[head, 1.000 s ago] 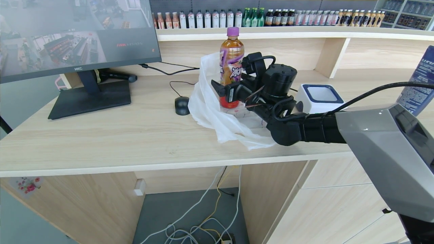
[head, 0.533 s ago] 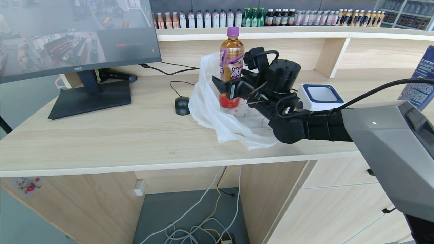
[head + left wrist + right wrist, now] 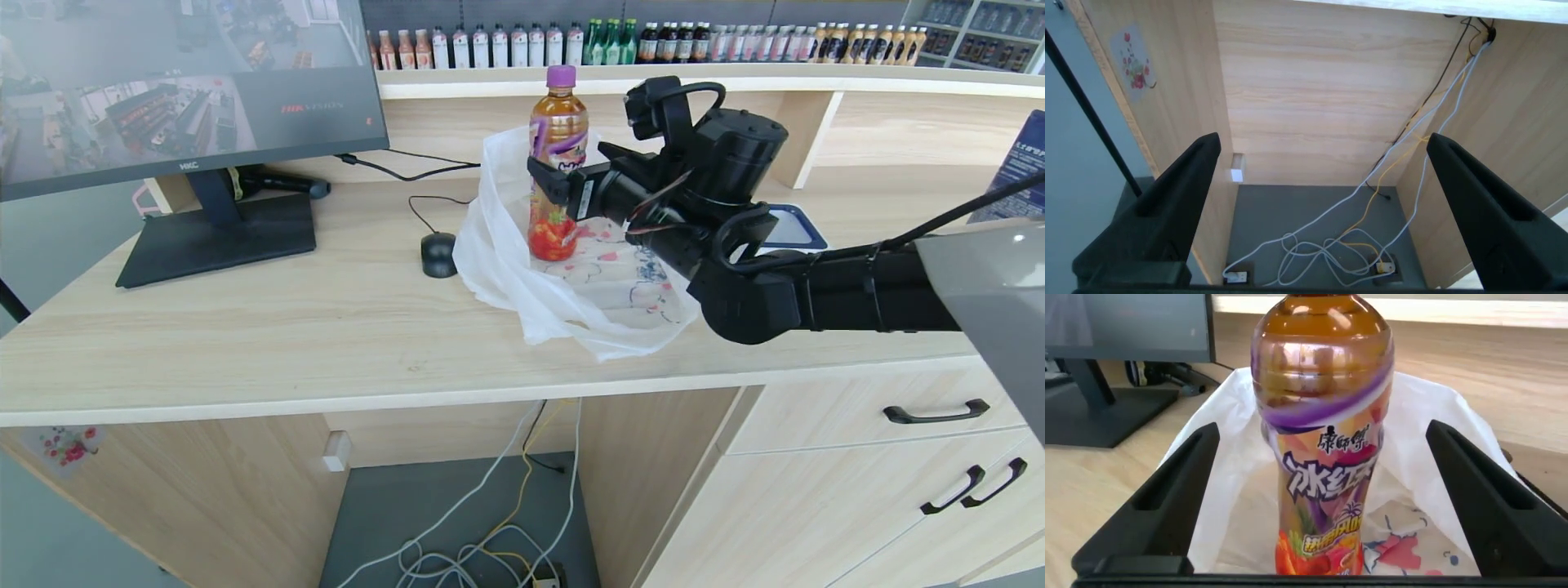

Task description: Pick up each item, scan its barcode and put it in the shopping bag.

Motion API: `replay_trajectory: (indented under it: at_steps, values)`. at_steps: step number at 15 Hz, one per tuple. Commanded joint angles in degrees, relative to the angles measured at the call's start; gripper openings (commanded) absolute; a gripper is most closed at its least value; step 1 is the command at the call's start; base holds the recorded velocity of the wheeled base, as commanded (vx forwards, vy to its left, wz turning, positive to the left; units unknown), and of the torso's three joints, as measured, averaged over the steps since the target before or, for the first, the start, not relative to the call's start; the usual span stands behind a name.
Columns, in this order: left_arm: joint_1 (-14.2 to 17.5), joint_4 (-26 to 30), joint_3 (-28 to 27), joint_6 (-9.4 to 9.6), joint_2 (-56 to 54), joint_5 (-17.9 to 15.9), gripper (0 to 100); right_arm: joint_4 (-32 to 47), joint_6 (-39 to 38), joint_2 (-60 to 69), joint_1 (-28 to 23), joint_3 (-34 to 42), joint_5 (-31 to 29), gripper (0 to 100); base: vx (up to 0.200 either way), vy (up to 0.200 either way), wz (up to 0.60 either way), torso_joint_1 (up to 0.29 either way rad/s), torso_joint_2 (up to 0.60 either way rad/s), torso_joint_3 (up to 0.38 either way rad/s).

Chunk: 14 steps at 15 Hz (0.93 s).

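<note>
1. I had the left gripper (image 3: 1323, 145) hanging below the counter (image 3: 286, 327), its fingers spread wide with nothing between them. It faced the kneehole, where loose cables (image 3: 1372, 212) ran down to the floor.
2. On the counter's left end stood the monitor (image 3: 163, 82) on its dark base.
3. A black mouse (image 3: 438, 254) lay to the right of that base, just beside the bag's left edge.
4. The white bag (image 3: 510, 269) lay slumped open near the middle of the counter, with its printed inside showing.
5. The bottle (image 3: 558, 131) stood upright in the bag's open mouth. It had a purple cap and amber drink and reached well above the plastic.
6. The right gripper (image 3: 1321, 437) came in from the right at the height of the bottle's label. Its fingers were open, one on each side of the bottle, and my wrist camera showed a clear gap on both sides, so they gripped nothing.
7. The scanner (image 3: 796, 229) sat on the counter behind the right arm, which hid part of it.
8. Along the back, rows of bottled drinks (image 3: 735, 41) lined the shelves above the raised ledge.
</note>
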<state>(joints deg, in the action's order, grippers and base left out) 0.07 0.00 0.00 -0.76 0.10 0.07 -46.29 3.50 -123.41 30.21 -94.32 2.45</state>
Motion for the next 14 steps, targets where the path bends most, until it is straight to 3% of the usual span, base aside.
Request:
replay_trajectory:
  at_steps: [1,7,11,14]
  values:
    - [0.0,0.0,0.0,-0.04,0.0,0.0,100,-3.5,0.0,8.4,0.0,10.3,0.0,100,0.000,0.000,0.00,0.000,0.00,0.000]
    - [0.0,0.0,0.0,-0.04,0.0,0.0,100,-12.2,0.1,22.7,0.0,33.5,-0.2,100,0.000,0.000,0.00,0.000,0.00,0.000]
    - [0.0,0.0,0.0,-0.04,0.0,0.0,100,-27.2,0.3,31.3,0.1,56.6,-0.4,100,0.000,0.000,0.00,0.000,0.00,0.000]
    - [0.0,0.0,0.0,-0.04,0.0,0.0,100,-40.5,0.5,32.2,0.0,66.4,-0.4,100,0.000,0.000,0.00,0.000,0.00,0.000]
